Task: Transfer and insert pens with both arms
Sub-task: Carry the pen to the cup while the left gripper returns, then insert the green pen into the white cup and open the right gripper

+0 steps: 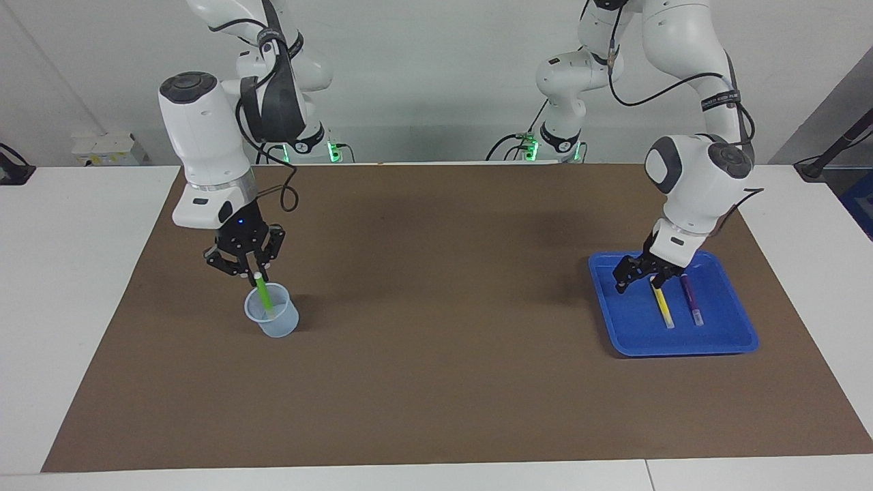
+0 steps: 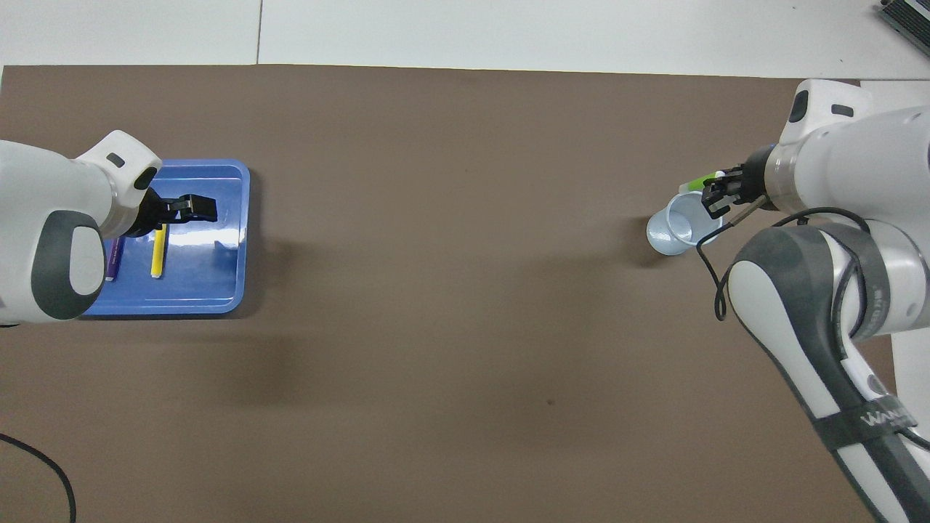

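The green pen [image 1: 263, 294] is held tilted above a clear plastic cup [image 1: 276, 320] at the right arm's end of the table. My right gripper [image 1: 251, 273] is just over the cup, shut on the pen's pale top end; from overhead the gripper [image 2: 716, 195] covers the cup's rim [image 2: 672, 232] and the green pen [image 2: 699, 180] pokes out beside it. A yellow pen [image 1: 663, 305] and a purple pen [image 1: 691, 300] lie side by side in a blue tray [image 1: 634, 334]. My left gripper [image 1: 639, 281] is low over the tray, open, near the yellow pen's [image 2: 157, 258] end away from the robot.
A brown mat [image 1: 436, 307] covers most of the white table. The tray [image 2: 211, 276] sits at the left arm's end, the cup at the right arm's end. Black cables hang from both arms.
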You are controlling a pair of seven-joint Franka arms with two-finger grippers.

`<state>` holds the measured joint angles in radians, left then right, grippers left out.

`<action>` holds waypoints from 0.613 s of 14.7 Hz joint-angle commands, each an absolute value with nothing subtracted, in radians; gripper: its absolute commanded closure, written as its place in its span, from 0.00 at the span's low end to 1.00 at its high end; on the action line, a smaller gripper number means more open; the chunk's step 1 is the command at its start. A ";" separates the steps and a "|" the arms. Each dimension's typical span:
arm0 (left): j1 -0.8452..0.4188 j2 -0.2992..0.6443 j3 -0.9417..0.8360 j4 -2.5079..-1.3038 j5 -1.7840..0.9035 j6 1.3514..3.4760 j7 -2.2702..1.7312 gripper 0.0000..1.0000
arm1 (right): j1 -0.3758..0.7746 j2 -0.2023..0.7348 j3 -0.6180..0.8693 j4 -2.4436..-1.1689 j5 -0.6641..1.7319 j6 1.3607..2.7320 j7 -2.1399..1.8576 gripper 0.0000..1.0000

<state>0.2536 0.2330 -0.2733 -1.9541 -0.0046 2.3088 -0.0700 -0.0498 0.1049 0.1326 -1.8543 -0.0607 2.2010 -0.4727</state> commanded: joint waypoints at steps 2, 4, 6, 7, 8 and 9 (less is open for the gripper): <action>0.322 0.394 -0.284 -1.801 0.055 2.310 0.035 0.05 | -0.083 0.091 0.146 -1.907 -0.061 2.226 -0.499 1.00; 0.322 0.408 -0.282 -1.766 0.078 2.307 0.044 0.07 | -0.100 0.089 0.146 -1.951 -0.060 2.262 -0.497 1.00; 0.325 0.426 -0.282 -1.763 0.104 2.307 0.048 0.09 | -0.113 0.089 0.146 -1.995 -0.051 2.307 -0.497 1.00; 0.330 0.426 -0.282 -1.766 0.104 2.306 0.049 0.09 | -0.127 0.087 0.147 -2.020 -0.042 2.333 -0.499 1.00; 0.342 0.428 -0.282 -1.773 0.104 2.301 0.052 0.09 | -0.127 0.086 0.147 -2.029 -0.031 2.339 -0.497 1.00; 0.350 0.428 -0.284 -1.776 0.110 2.295 0.079 0.09 | -0.126 0.084 0.147 -2.032 -0.025 2.339 -0.492 0.96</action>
